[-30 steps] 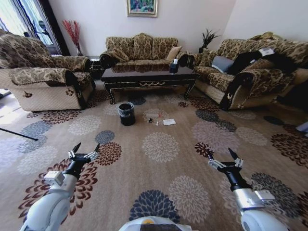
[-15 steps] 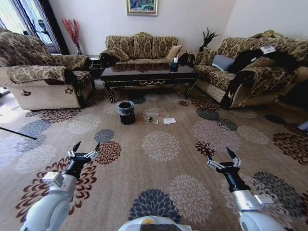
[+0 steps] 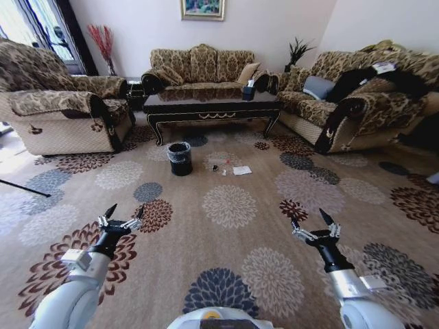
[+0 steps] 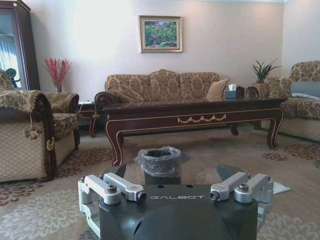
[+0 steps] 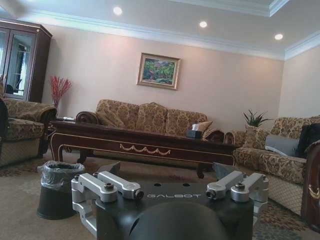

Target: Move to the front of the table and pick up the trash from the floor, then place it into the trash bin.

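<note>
Head view: left gripper (image 3: 123, 214) and right gripper (image 3: 309, 223) hover well above the floor (image 3: 226, 240), fingers spread wide, each holding nothing. Well ahead stands the table (image 3: 212, 107), dark and glossy, between the sofas. Just before its front rail, the trash bin (image 3: 180, 158) sits on the carpet; near its side lies the trash (image 3: 241, 171), a white paper square with smaller scraps (image 3: 218, 168) between it and the bin.
</note>
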